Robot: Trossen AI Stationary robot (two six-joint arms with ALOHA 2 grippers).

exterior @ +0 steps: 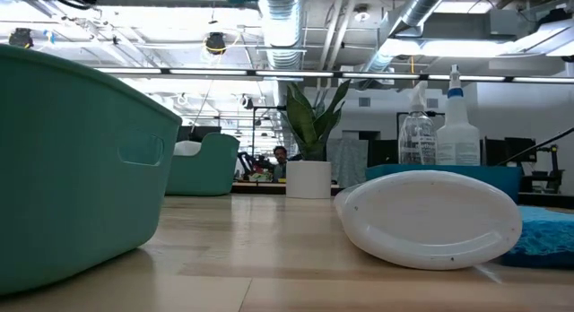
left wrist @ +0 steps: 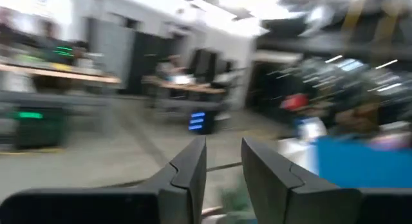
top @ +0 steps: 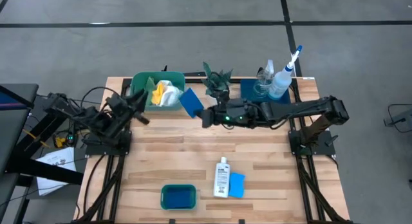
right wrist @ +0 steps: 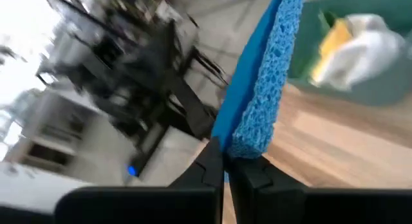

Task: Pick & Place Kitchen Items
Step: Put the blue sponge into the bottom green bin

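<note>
The right claw is clenched on a blue sponge, pinching its lower edge so the sponge stands up ahead of the fingers, just short of the green tub holding yellow and white cloths, probably its destination. The left claw sits beside that tub, fingers slightly parted, holding nothing.

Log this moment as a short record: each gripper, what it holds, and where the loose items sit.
right gripper: shut on blue sponge, lifted beside the green tub
left gripper: slightly open, empty, near the tub's left side
in tub: yellow and white cloths
near edge: small white bottle lying against second sponge
dark blue tray: two spray bottles
</note>
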